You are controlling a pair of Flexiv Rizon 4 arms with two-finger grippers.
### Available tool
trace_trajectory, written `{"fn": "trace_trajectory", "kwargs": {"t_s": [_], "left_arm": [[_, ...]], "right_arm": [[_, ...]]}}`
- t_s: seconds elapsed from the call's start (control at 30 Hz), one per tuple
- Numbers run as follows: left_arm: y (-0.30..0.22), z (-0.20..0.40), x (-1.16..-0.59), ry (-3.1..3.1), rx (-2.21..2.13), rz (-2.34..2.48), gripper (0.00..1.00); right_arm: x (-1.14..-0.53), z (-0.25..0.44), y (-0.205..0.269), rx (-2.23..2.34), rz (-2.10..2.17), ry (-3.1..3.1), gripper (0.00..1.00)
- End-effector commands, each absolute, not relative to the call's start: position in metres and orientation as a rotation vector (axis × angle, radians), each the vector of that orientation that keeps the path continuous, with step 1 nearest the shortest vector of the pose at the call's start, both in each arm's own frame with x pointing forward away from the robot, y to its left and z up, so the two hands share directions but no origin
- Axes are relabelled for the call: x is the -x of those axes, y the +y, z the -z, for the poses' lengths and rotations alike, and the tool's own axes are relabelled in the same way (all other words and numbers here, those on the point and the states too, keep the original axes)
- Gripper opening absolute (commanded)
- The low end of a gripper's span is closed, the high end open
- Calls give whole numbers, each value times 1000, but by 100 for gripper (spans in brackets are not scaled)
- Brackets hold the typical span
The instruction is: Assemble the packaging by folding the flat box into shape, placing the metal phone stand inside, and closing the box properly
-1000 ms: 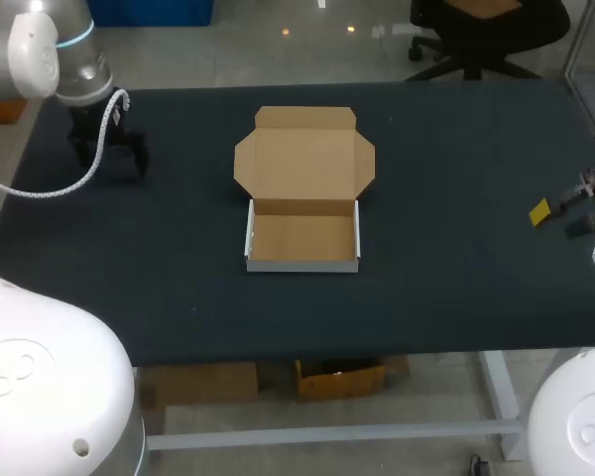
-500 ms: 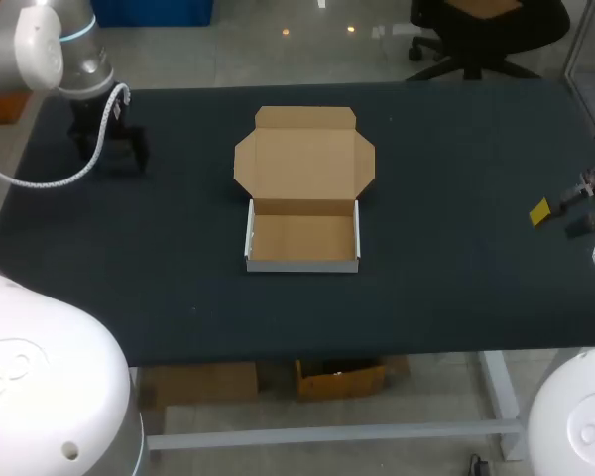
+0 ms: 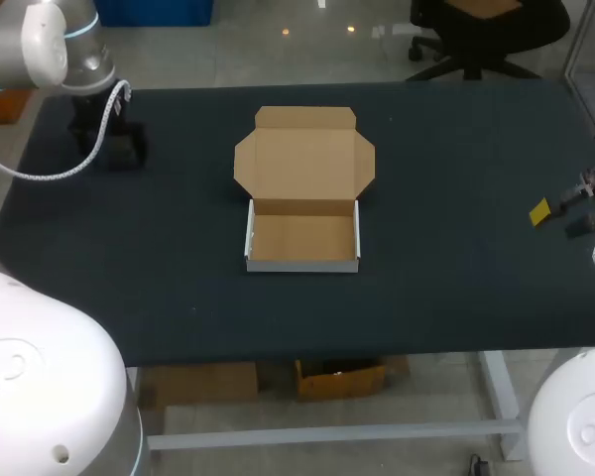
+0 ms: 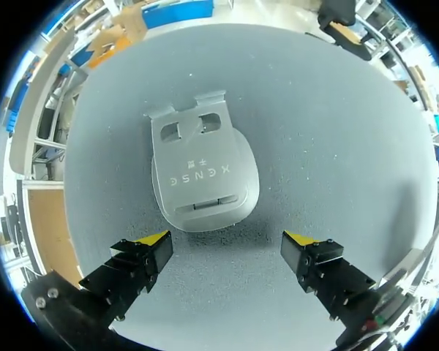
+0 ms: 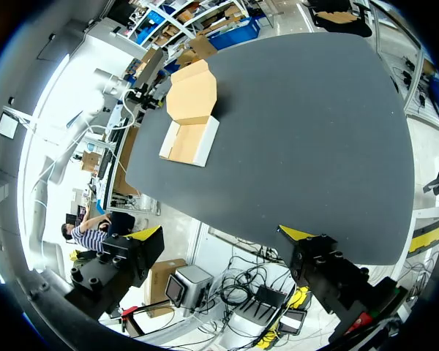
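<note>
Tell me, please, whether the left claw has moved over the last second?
Yes, slightly. In the head view the left claw has drifted toward the far edge of the table, away from the unmoved box.

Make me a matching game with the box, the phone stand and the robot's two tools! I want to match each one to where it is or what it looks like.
Things:
1. box
2. phone stand
3. left tool
4. right tool

Clues:
A. grey, lying flat on the table
B. brown inside, lid open, in the middle of the table
C. open, with the phone stand just ahead of its fingers
D. open, holding nothing, at the table's right side, far from the box

Pairs: 1-B, 2-A, 3-C, 4-D
</note>
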State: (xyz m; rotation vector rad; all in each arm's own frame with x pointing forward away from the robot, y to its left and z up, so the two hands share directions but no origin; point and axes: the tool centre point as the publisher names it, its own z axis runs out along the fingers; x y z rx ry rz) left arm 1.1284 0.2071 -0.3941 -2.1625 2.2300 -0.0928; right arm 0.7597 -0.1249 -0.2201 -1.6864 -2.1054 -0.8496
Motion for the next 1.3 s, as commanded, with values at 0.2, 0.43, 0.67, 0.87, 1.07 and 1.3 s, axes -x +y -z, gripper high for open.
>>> {"fn": "trace_trajectory", "kwargs": {"t_s": [0.2, 0.43, 0.67, 0.87, 1.07, 1.3], "left_arm": [[209, 396, -1145, 2239, 2170, 70, 100], [211, 397, -1149, 2236, 2181, 75, 100], [212, 394, -1139, 2219, 2192, 81, 100], [210, 395, -1130, 2216, 2200, 92, 100], [207, 394, -1126, 2207, 2207, 89, 100], [204, 393, -1122, 2200, 2210, 85, 100]], "right_arm": [[-759, 218, -126, 1683, 848, -2104, 100], [-759, 218, -126, 1683, 848, -2104, 100], [-759, 218, -126, 1683, 848, -2104, 100], [-759, 218, -126, 1683, 848, -2104, 100], [-759, 218, -126, 1683, 848, -2104, 100], [-759, 218, -126, 1683, 848, -2104, 100]]}}
